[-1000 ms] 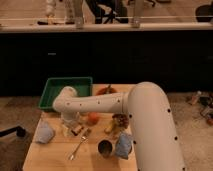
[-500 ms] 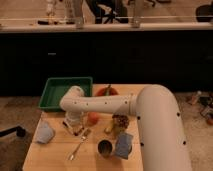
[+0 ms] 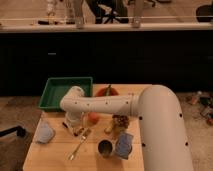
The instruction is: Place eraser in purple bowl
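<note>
A white robot arm reaches left across a pale wooden worktop. Its pincer points down with its fingers closed, just beside a small orange ball. The small tan, dark-edged eraser sits at the pincer's tips, touching the worktop; whether it is gripped cannot be told

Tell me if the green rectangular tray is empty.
Empty where visible: the green rectangular tray shows only bare floor; the white arm hides one front corner. The gripper, fingers shut, sits low beside the small orange ball.
</note>
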`<state>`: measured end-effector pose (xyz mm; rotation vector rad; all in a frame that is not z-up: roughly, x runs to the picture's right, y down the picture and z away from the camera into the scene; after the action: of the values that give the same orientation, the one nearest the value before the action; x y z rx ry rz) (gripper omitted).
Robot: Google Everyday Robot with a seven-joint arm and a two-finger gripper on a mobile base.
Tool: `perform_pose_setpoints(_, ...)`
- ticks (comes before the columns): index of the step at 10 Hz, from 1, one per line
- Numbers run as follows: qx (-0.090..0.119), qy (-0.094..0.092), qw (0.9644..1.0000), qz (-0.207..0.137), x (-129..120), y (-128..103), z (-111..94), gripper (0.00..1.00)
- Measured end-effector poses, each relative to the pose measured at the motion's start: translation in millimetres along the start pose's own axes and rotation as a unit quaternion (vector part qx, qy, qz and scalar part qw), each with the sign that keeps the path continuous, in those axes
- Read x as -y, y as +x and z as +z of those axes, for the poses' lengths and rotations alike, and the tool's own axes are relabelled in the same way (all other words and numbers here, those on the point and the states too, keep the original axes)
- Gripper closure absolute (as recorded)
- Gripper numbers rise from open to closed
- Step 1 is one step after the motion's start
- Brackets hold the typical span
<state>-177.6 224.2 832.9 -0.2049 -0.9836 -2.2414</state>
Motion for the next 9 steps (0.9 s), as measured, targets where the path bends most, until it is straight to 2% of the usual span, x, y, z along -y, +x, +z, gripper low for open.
perform_pose_setpoints(4, -0.005, -0.013, 0.9999, -0.001, 4, 0, -14, 1.0)
perform_pose_setpoints(9, -0.026, -0.038, 0.9989, -0.005, 9, 0, -56, 1.0)
